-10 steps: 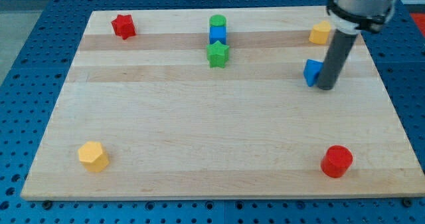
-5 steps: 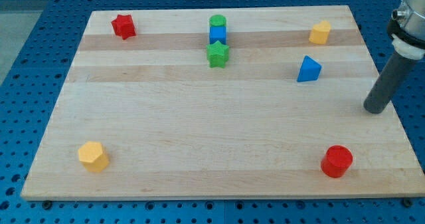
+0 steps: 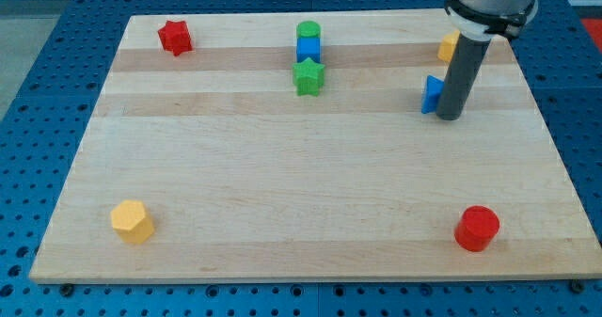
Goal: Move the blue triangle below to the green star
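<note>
— Where's the blue triangle (image 3: 432, 94)?
— Near the board's right edge, well right of the green star (image 3: 308, 76). My tip (image 3: 450, 117) touches its right side; the rod covers part of it.
— Any writing?
— None legible.

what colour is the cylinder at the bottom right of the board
Red: the cylinder shows plainly in the camera view.
</note>
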Controlling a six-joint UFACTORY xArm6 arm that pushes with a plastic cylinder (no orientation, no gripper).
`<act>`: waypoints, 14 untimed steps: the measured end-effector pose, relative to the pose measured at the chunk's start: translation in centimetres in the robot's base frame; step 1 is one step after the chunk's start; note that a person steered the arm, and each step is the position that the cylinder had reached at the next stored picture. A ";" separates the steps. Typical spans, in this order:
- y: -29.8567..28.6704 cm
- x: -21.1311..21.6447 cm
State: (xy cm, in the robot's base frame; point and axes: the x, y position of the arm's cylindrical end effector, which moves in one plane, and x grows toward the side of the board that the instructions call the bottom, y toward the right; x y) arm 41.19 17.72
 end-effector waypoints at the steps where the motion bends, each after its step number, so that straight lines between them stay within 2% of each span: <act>1: 2.1 -0.1; 3: 1.7 -4.4; 4: 0.6 -4.3; 7: -7.3 4.1; 8: -8.4 5.3; 9: -6.6 8.1; 10: -7.5 8.5; 11: -9.1 8.0; 13: -11.3 1.6; 14: -12.7 0.0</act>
State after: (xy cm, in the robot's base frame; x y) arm 41.21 5.03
